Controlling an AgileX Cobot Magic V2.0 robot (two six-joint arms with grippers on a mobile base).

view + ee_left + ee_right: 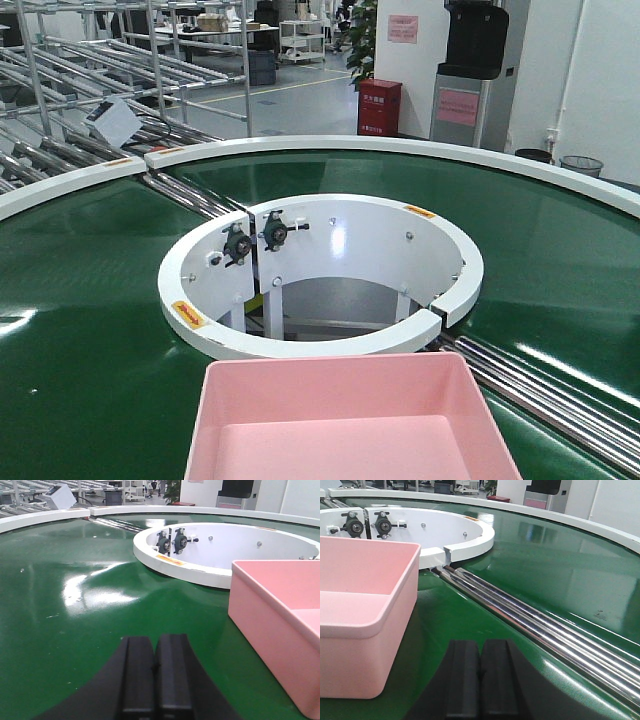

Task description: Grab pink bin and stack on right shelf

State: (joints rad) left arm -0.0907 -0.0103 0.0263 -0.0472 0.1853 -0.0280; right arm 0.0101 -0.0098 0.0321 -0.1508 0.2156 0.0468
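The pink bin (345,425) sits empty on the green conveyor belt at the bottom centre of the front view. In the left wrist view the pink bin (280,615) is to the right of my left gripper (155,645), which is shut and empty well above the belt. In the right wrist view the pink bin (362,610) is to the left of my right gripper (480,647), also shut and empty. Neither gripper touches the bin. The right shelf is out of view.
The green curved belt (90,330) surrounds a white ring-shaped hub (320,270) with two black bearings. Steel rollers (540,630) cross the belt right of the bin. Metal roller racks (110,90), a red cabinet (379,107) and bins stand beyond.
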